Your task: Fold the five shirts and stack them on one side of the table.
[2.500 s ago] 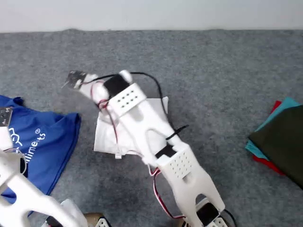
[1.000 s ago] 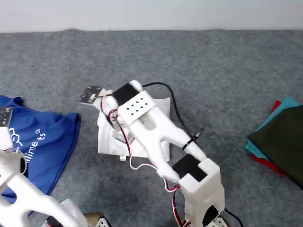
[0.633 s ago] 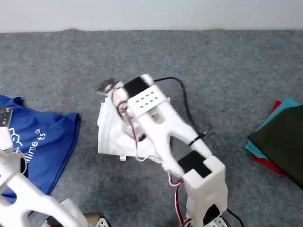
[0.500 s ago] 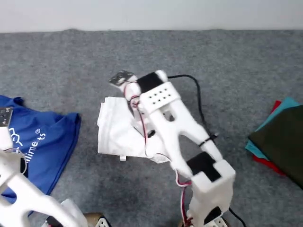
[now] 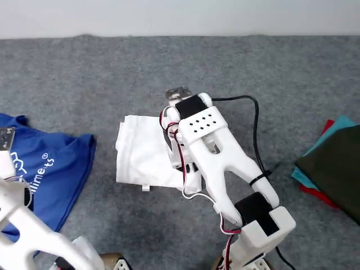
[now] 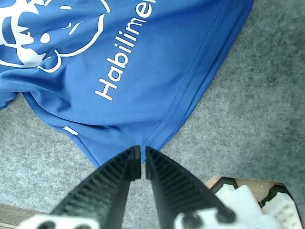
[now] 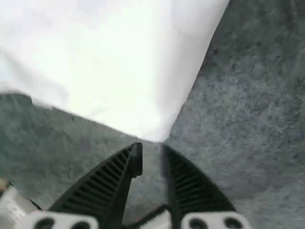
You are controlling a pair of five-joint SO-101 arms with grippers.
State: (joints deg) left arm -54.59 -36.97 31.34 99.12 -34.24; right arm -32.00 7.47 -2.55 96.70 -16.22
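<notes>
Shifting folded white shirt [image 5: 143,157] to stack [image 5: 332,163], as judged. Shirt: flat, mid-table [image 5: 253,73]. Right gripper [image 7: 151,160]: slightly parted, empty, just beside shirt's corner. Left gripper [image 6: 143,162]: closed, empty, over blue shirt [image 6: 143,71]. Advice: pinch all layers; drag low.

white shirt [image 5: 143,160] folded, centre | right arm [image 5: 209,138] over its edge | blue shirt [image 5: 53,163] left | folded stack [image 5: 333,163] right edge

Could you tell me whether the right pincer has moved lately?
Yes: the right pincer swung away from the blue shirt, toward the folded stack.
</notes>
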